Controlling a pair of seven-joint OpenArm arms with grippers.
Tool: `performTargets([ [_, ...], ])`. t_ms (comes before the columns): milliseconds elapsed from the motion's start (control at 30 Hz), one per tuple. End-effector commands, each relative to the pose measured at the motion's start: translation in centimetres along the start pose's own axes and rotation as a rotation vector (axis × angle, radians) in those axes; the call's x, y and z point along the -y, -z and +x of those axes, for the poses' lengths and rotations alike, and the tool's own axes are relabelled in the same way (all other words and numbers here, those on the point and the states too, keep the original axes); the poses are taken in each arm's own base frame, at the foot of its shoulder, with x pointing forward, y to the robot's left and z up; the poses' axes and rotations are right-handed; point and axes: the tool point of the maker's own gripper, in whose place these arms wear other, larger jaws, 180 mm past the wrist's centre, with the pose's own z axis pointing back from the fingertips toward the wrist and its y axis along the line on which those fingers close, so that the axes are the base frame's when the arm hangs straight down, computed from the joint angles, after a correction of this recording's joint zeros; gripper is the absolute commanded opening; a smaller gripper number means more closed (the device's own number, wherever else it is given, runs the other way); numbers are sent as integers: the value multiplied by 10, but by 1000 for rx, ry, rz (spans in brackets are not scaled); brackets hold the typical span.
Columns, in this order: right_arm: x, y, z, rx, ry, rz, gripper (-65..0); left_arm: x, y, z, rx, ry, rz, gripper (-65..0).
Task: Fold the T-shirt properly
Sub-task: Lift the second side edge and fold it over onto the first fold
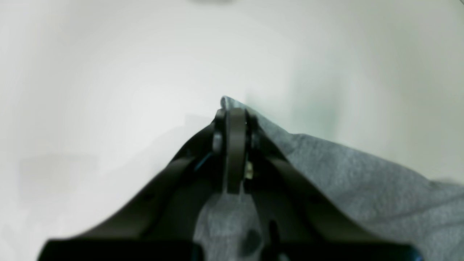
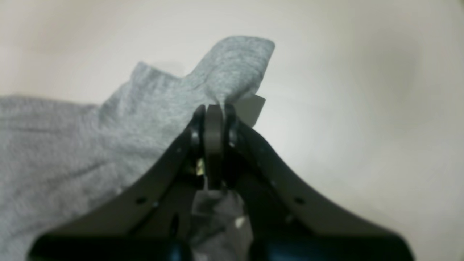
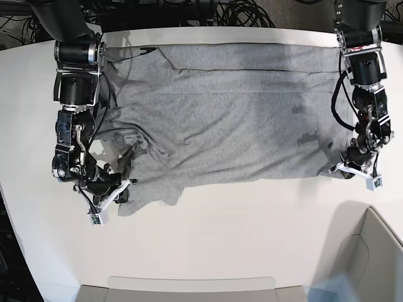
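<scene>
With the heather-grey cotton T-shirt point(image 3: 220, 113) spread along the white worktop's point(image 3: 220, 233) far edge, I had left gripper point(image 1: 235, 108) and right gripper point(image 2: 214, 108) pinching its near corners, the fold across probably next.

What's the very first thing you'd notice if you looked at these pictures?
The big grey T-shirt spread wide across the white table, stretching almost from one robot arm to the other. Then the two black grippers: the left gripper has its jaws shut on the shirt's near corner, and the right gripper pinches the rumpled part by the sleeve. A dark shadow falls on the cloth near the left gripper.
</scene>
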Motion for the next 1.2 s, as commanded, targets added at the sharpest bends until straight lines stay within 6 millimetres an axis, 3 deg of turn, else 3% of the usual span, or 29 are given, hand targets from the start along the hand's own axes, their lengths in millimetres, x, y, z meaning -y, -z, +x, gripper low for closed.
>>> performTargets([
  [0,6,-12,29,77,-21,-15,-650,-4,-8,27,47,25,5,-650],
  [300,-1,-31,20,70,-71,-27,-650,-2,-18,14,26,66,-1,-650],
  [533,-8,-39,14,86,-94,-28,-650,-31,-38,14,52,12,43,-650],
  [967,-24,-66,0,63,-161,-32,-650,-27,-69,3,41,93,37,-650],
  [1167,-28,-77,2,76,-188,-41,-650,-43,-89,-3,58,98,71,-650],
])
